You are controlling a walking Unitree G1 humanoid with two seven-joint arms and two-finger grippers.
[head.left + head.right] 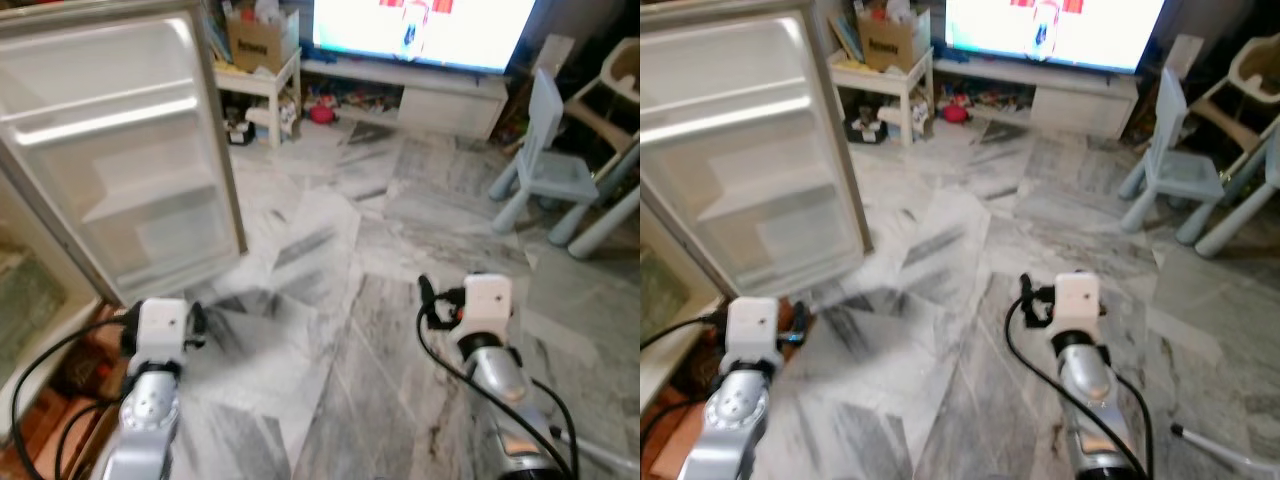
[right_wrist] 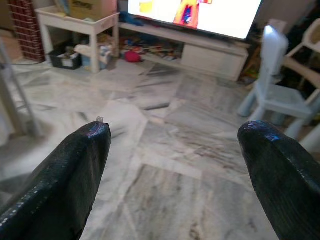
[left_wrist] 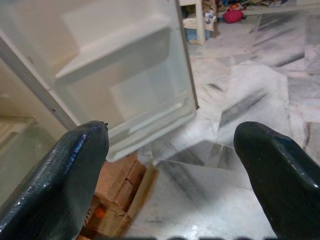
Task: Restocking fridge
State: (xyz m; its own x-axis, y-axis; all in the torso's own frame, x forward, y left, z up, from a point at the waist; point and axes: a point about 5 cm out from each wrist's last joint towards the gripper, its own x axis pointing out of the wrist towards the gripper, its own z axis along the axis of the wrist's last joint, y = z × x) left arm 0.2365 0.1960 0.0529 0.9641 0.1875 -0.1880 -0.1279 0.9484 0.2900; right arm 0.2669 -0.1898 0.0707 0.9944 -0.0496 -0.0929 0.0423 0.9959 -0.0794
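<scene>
Right now I hold both grippers empty, fingers spread apart. Ahead of the left gripper (image 3: pixel 170 165) stands the open fridge door (image 3: pixel 125 85), with a cardboard box (image 3: pixel 117 187) just below its fingertips. Beyond the right gripper (image 2: pixel 172 165) lies marble floor (image 2: pixel 165 140).

Two silver metal arms (image 1: pixel 148 415) carried white boxy wrist housings (image 1: pixel 487 298), looping black cables (image 1: pixel 440 352), and seemingly glossy black fingers (image 3: pixel 65 172).

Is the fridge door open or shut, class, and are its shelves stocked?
Open. The fridge door is swung out over the marble floor, its inner side facing the camera. Its door shelves look empty.
</scene>
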